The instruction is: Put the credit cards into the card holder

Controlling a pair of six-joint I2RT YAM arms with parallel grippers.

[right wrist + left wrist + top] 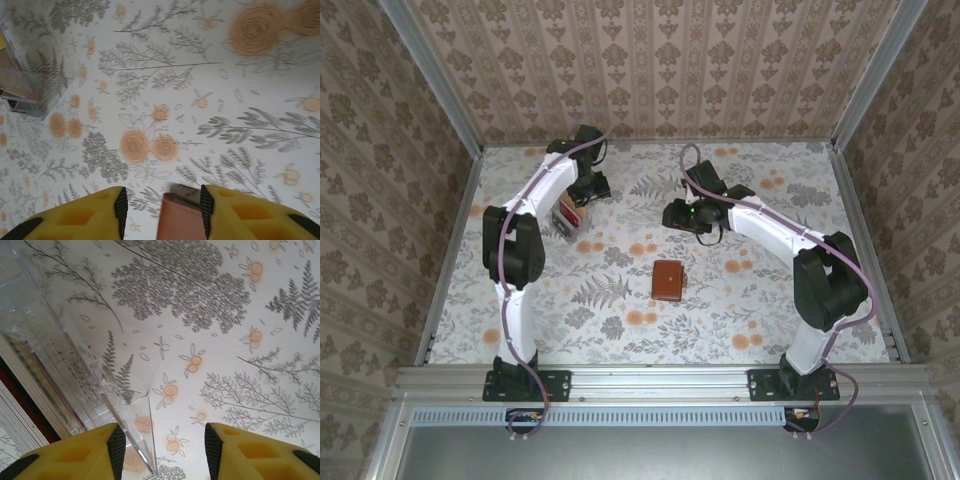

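While the right end effector [162, 199] hovers, the card holder [180, 222] lies nearby.

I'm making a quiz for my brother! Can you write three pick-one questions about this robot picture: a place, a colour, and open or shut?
1. Where is the card holder? A on the table B in a gripper C on the wall
2. What colour is it? A blue B brown C green
3. How is the right gripper? A open B shut on a card C shut, empty
Answers: 1 A, it lies flat there; 2 B, its leather looks brown; 3 A, a wide gap separates its fingers.
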